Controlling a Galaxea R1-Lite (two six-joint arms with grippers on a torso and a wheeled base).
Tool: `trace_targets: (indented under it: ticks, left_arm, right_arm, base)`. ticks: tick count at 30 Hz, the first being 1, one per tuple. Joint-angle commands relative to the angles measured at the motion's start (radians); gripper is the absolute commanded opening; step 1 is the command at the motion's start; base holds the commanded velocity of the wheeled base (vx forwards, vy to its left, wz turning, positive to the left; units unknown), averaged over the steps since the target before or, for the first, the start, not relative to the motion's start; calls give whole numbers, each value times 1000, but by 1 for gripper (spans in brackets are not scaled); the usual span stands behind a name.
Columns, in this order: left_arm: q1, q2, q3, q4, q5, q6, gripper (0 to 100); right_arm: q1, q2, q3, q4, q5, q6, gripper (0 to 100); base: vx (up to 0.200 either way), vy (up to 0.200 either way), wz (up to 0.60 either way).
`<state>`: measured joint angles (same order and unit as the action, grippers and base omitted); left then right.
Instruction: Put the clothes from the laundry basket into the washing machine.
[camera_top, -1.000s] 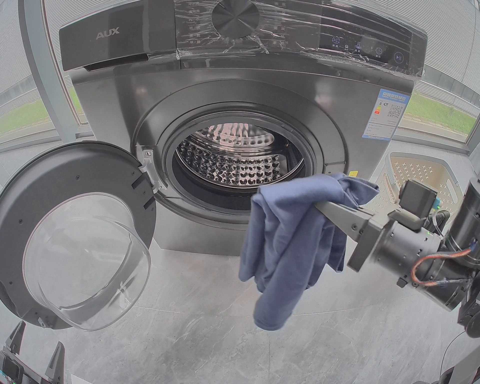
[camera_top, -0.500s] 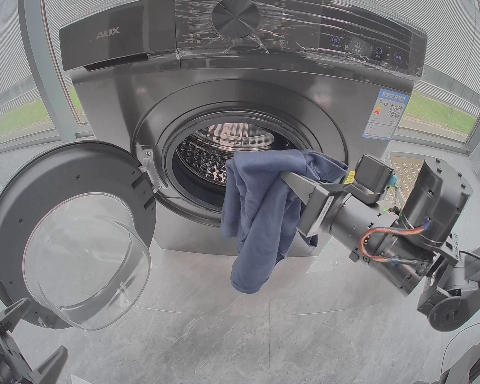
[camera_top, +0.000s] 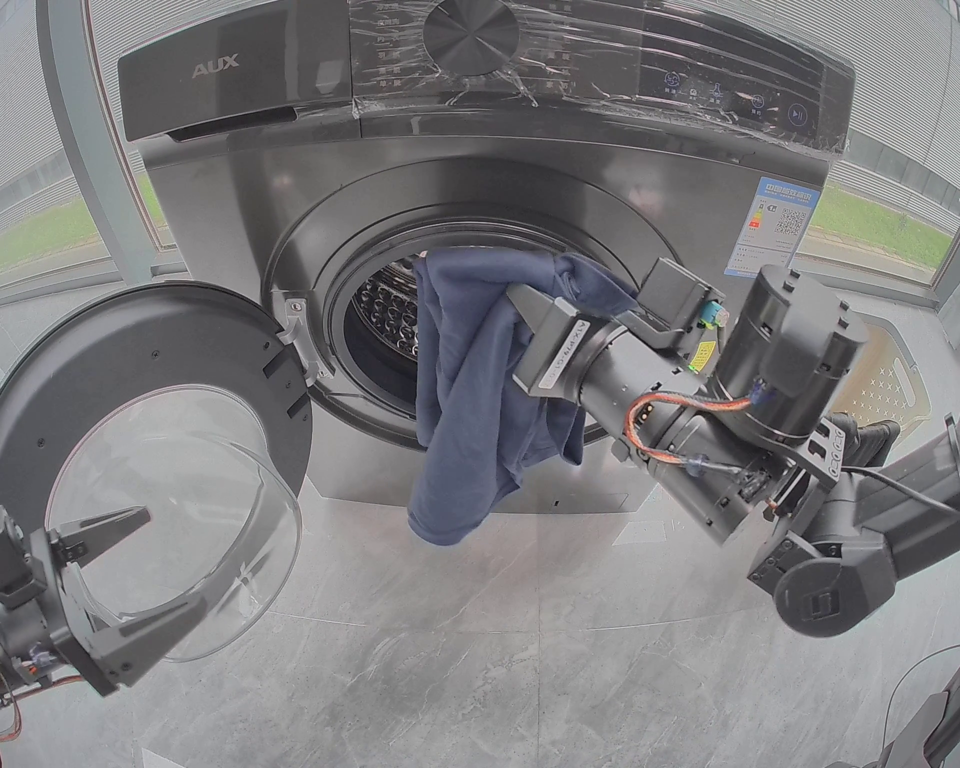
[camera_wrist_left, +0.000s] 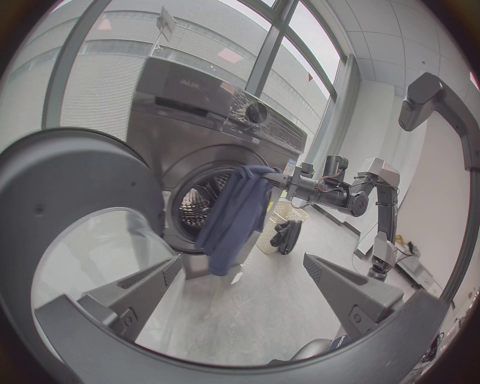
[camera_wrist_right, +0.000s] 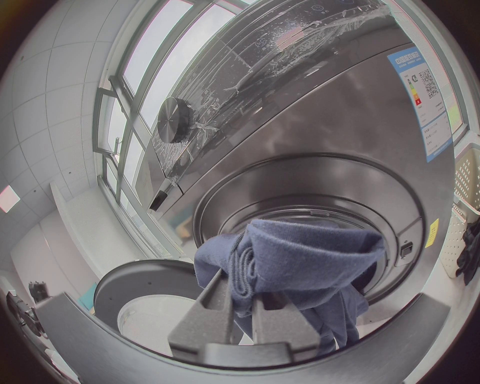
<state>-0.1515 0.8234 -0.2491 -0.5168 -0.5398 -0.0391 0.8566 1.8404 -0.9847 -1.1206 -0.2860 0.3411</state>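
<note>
Noted right pincer (camera_top: 518, 298) clamped on blue garment (camera_top: 470, 400), raised at the washing machine (camera_top: 250, 200) drum mouth, cloth hanging down past the lower rim. Logged left pincer (camera_top: 165, 565) open, low before the open door (camera_top: 130, 350). Saw laundry basket (camera_top: 890, 380) right of machine.

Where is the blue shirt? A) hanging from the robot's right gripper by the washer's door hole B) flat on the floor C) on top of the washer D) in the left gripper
A: the right gripper is pinching the blue shirt, which hangs in front of the washing machine opening.
</note>
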Motion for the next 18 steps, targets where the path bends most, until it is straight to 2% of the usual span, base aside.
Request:
trace_targets:
  ticks: [1,4,9,14,18]
  left_arm:
    - [-223,329,1,-181,119,-24,100]
    - [-284,445,-7,-285,161,-27,100]
    - [-344,603,-12,-425,193,-28,100]
    - [-349,750,-32,-514,219,-30,100]
    - [-342,882,-42,-643,222,-28,100]
  right_arm:
    - [7,77,-80,-39,-9,12,0]
    - [7,76,-69,-45,-9,12,0]
    - [7,66,-45,-76,-7,-5,0]
    - [13,54,-37,-84,-7,-16,0]
    - [24,37,-12,-97,-7,-19,0]
  base:
    - [0,0,0]
    - [0,0,0]
    - [0,0,0]
    - [0,0,0]
    - [0,0,0]
